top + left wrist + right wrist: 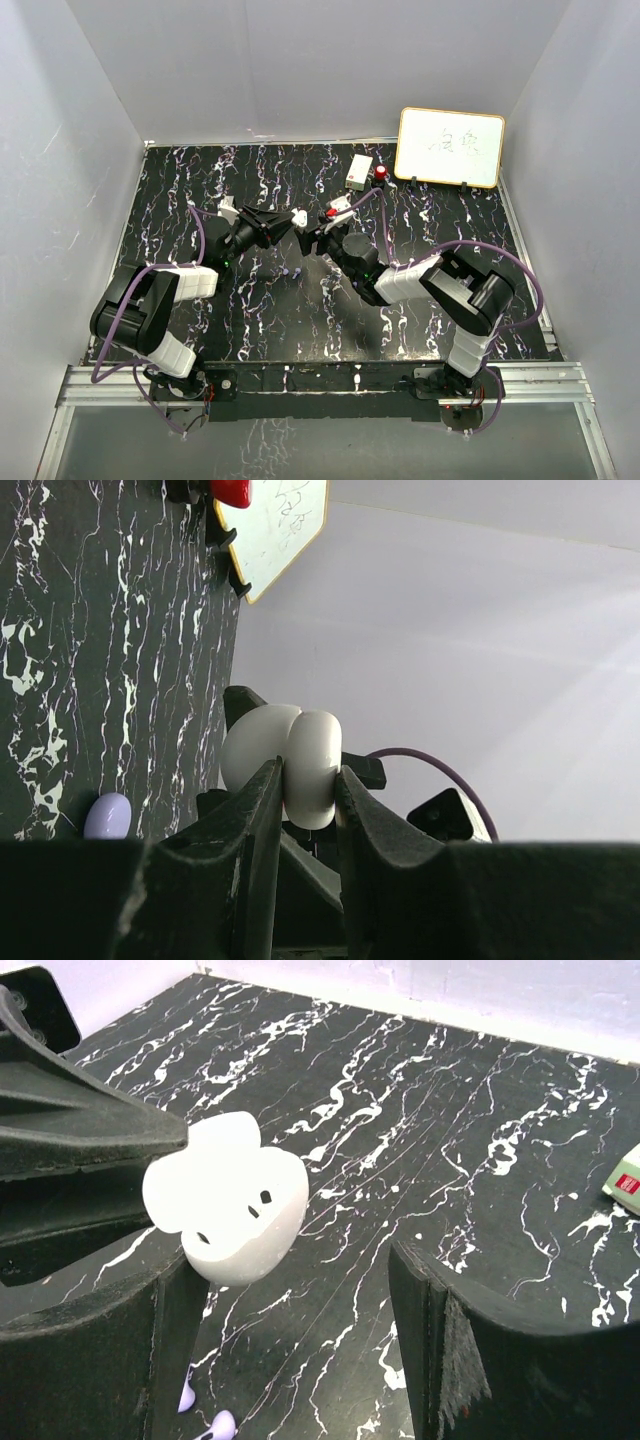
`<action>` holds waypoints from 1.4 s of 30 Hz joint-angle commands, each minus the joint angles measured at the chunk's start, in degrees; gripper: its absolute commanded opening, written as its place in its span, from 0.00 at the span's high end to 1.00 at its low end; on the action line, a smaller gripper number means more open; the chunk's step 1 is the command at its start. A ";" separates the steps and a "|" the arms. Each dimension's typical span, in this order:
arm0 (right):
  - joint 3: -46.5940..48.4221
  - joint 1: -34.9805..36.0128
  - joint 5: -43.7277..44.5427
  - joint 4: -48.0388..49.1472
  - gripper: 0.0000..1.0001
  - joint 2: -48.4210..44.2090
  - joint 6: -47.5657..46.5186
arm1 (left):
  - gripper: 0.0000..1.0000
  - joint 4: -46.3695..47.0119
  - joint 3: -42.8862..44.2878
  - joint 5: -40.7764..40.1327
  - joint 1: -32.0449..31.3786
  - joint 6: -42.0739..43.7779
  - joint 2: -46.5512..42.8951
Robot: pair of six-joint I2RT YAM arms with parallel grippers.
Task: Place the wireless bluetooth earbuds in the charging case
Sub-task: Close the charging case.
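— Where could your right gripper (pixel 297 1265) pass?
— My fingers stand apart, and between them the black tabletop (pixel 450 1110) lies free through the middle and upper right of the wrist frame.
— What stands in the way?
— My left gripper (pixel 308 770) fills the upper left, clamped on the white case (pixel 235 1205), which hangs close beside my finger at lower left. Two purple earbuds (pixel 220 1423) lie on the table at the bottom edge, near that finger.
— And farther back?
— Overhead, upper right: a white box (pixel 360 172), red knob (pixel 382 173) and whiteboard (pixel 450 147) line the back. The table's upper left is free.
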 commanded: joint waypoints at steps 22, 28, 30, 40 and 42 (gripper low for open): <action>-0.84 0.20 8.43 7.54 0.29 -3.37 -7.55 | 1.00 1.13 -0.47 0.79 -0.36 0.60 -3.06; -1.02 0.22 9.05 8.35 0.29 -3.64 -8.82 | 1.00 0.99 -0.31 0.84 -0.44 0.69 -3.05; -1.02 0.24 8.98 8.41 0.29 -3.63 -9.00 | 1.00 0.91 -0.17 0.87 -0.45 0.69 -2.99; -3.11 -0.26 20.10 -3.87 0.20 -9.67 -6.05 | 1.00 -1.01 -0.22 0.73 -0.16 2.51 -2.49; -3.90 -0.75 22.49 -8.74 0.16 -12.60 -4.25 | 1.00 -0.72 -0.28 1.00 0.52 3.31 -0.79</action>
